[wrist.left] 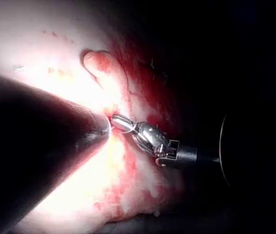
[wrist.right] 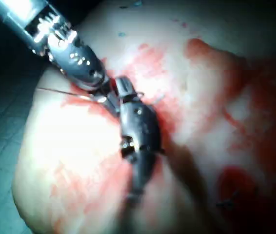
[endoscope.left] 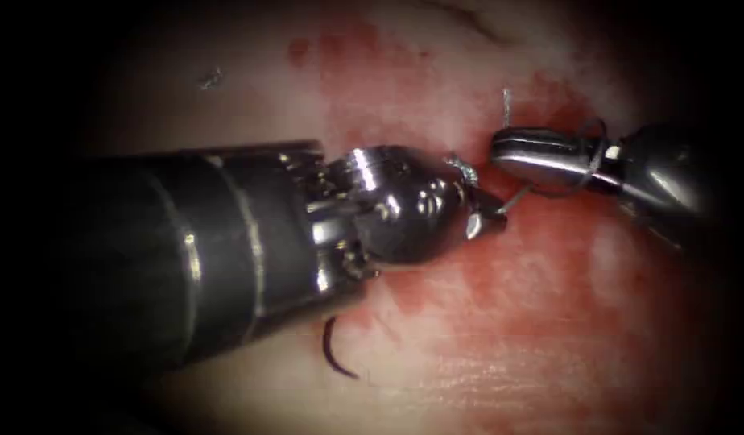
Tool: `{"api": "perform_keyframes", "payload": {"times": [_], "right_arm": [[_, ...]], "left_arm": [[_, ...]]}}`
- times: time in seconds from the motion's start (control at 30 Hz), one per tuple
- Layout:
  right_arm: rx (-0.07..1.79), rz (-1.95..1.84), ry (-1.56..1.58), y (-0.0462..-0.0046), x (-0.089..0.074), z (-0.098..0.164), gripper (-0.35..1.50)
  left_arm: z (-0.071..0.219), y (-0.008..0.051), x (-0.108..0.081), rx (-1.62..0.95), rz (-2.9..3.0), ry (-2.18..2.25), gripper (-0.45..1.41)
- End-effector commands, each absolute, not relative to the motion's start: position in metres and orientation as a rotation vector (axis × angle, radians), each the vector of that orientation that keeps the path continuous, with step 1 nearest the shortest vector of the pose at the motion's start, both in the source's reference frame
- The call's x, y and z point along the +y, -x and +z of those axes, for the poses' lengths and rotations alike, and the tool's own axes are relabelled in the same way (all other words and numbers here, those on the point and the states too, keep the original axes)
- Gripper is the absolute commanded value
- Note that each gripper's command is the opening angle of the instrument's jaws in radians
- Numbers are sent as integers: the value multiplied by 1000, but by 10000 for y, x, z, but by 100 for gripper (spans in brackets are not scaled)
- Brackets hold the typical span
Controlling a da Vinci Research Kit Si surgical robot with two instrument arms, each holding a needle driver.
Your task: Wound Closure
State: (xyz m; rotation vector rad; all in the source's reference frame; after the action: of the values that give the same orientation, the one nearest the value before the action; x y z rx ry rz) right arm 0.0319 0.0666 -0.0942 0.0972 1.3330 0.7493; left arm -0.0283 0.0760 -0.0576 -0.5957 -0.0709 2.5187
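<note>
My left pincer (endoscope.left: 483, 219) grips thread (endoscope.left: 513, 197), its tips partly hidden. My right pincer (endoscope.left: 521, 153) is closed, thread looped round it. The needle (endoscope.left: 336, 354) is held in my left pincer, its free end showing below my left shaft.

My left arm's shaft (endoscope.left: 146, 250) is a thick, dark, glossy tube with pale metal rings around it near the end. Past the rings sits a wrist (endoscope.left: 340, 217) of bright steel pins and small pulleys, then a rounded, polished dome. My left claw (endoscope.left: 483, 219) is short, steel and tapered. My right claw (endoscope.left: 501, 153) is a smooth, silvery, teardrop-shaped piece with a fine groove along it, joined to a darker, shiny knuckle (endoscope.left: 662, 173) behind it.
</note>
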Motion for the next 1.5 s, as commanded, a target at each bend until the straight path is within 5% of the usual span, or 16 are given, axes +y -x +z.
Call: {"api": "perform_keyframes", "payload": {"times": [0.03,0.17,0.23,0.3,0.47,1.3,1.5], "right_arm": [[1319,780,-85,-323,670,-935,-27],[1251,854,-66,-319,676,-927,-11],[1183,892,-49,-323,674,-922,54],[1145,911,-25,-327,670,-919,74],[1084,954,-26,-335,664,-905,86],[970,1128,-31,-333,667,-843,54],[994,1128,-88,-339,657,-852,15]], "left_arm": [[-574,287,764,-68,2519,599,-35],[-575,289,762,-69,2517,600,-35],[-575,292,766,-75,2514,603,-35],[-576,294,768,-76,2517,603,-35],[-577,300,770,-85,2517,610,-35],[-573,308,762,-95,2516,631,-35],[-573,304,761,-96,2518,633,-35]]}}
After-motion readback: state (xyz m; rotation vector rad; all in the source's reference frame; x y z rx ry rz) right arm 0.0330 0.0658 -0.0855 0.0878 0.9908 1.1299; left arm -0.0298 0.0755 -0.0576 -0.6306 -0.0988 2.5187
